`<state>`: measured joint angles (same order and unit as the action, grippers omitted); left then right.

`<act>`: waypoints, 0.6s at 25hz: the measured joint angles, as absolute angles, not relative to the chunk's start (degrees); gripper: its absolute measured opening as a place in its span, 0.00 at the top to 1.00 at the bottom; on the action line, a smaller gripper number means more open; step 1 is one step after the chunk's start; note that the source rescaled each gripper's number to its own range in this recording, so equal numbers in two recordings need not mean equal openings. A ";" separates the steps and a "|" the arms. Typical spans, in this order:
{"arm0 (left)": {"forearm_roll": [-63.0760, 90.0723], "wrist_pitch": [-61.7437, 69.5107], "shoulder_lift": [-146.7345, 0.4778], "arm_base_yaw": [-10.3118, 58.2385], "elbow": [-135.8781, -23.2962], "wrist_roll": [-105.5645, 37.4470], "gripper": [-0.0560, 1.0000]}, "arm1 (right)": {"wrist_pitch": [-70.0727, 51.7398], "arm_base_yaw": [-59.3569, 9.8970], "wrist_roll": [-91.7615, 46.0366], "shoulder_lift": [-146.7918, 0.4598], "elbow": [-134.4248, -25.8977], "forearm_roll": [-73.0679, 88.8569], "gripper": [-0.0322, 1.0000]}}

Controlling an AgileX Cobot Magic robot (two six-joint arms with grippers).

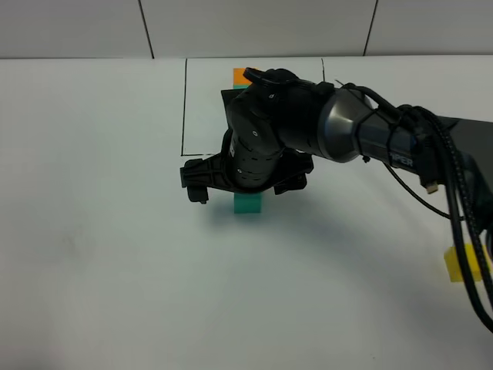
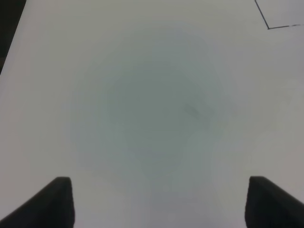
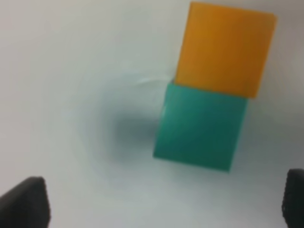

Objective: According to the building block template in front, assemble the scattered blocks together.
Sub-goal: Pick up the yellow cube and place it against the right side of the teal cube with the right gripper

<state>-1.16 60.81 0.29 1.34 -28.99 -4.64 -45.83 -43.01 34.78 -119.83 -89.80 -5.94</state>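
Two blocks joined: teal cube (image 3: 202, 130) and orange cube (image 3: 225, 47) lie face to face, touching, on the surface (image 1: 92, 231), just in front of the black frame (image 1: 185, 108).
One block outstanding: yellow cube (image 1: 454, 266) sits well apart at the right edge, partly behind the cables (image 1: 462, 208).
Reference: building block template (image 1: 243, 77) lies inside the frame, largely hidden by the right arm (image 1: 362, 131); only orange and a sliver of teal show.
Right side: right pincer (image 3: 161, 194) spread wide above the joined pair, gripping nothing.
Left side: left pincer (image 2: 159, 190) spread wide over bare surface, empty.
Progress judged: about two thirds; yellow cube not yet fetched or seated. Agreement with the template cannot be checked here.
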 joint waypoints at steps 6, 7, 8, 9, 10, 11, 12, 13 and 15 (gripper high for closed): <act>-1.16 60.81 0.29 1.34 -28.99 -4.64 0.18 | -46.00 -41.23 28.88 -110.61 -77.87 -6.21 0.00; -1.16 60.81 0.29 1.34 -28.99 -4.64 0.18 | -46.00 -40.79 28.56 -108.69 -76.14 -6.37 0.00; -1.16 60.81 0.29 1.34 -28.99 -4.64 0.18 | -46.08 -40.37 28.50 -107.04 -74.16 -6.94 0.00; -1.16 60.81 0.29 1.34 -28.99 -4.64 0.18 | -46.23 -40.00 28.50 -105.11 -72.34 -7.71 0.00; -1.16 60.81 0.29 1.34 -28.99 -4.64 0.18 | -46.40 -39.46 28.50 -103.18 -70.71 -8.49 0.00; -1.16 60.81 0.29 1.34 -28.99 -4.64 0.18 | -46.83 -38.89 28.50 -101.65 -69.44 -9.13 0.00; -1.16 60.81 0.29 1.34 -28.99 -4.64 0.18 | -47.54 -38.19 28.50 -99.89 -68.05 -9.82 0.00; -1.16 60.81 0.29 1.34 -28.99 -4.64 0.18 | -48.12 -37.48 28.44 -98.26 -66.68 -10.43 0.00; -1.16 60.81 0.29 1.34 -28.99 -4.64 0.18 | -49.68 -35.68 27.77 -95.51 -64.21 -11.27 0.00</act>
